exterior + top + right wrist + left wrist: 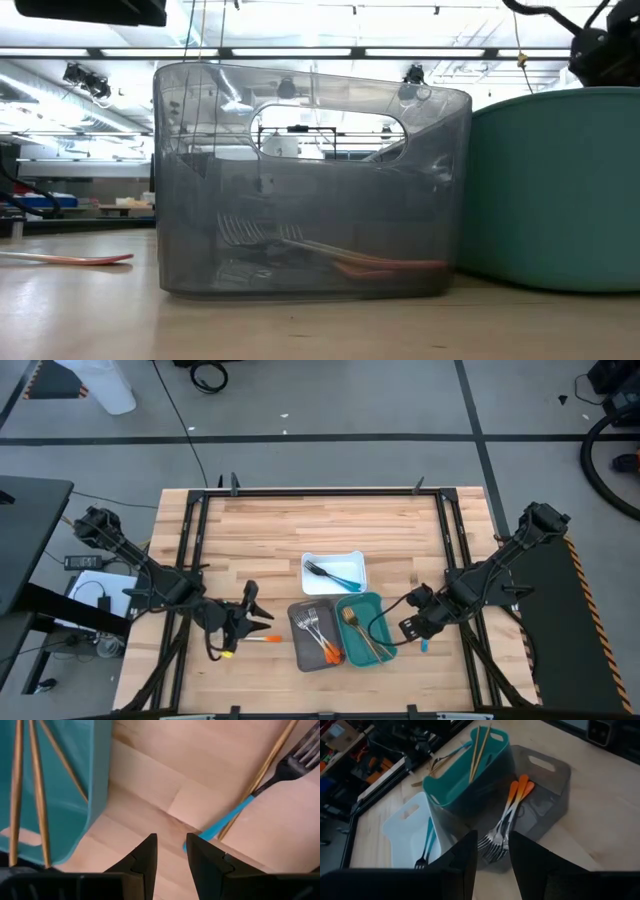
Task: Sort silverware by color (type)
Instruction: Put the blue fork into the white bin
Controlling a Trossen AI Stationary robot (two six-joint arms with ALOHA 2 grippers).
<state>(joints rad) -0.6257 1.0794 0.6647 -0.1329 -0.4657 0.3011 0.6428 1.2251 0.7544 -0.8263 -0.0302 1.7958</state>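
Drop the right claw [169,851] straight down on the blue fork [250,802] & pinch its handle, not the gold stick [260,775] beside it. Claw's a bit open, holding nothing. Fork lies on the wood by the teal tray [97,780], just ahead of the tips. Left claw [492,855] waits near the grey tray [550,785], empty too.

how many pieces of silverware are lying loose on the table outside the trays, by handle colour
orange-handled piece: 1
blue-handled fork: 1
gold piece: 1
total: 3
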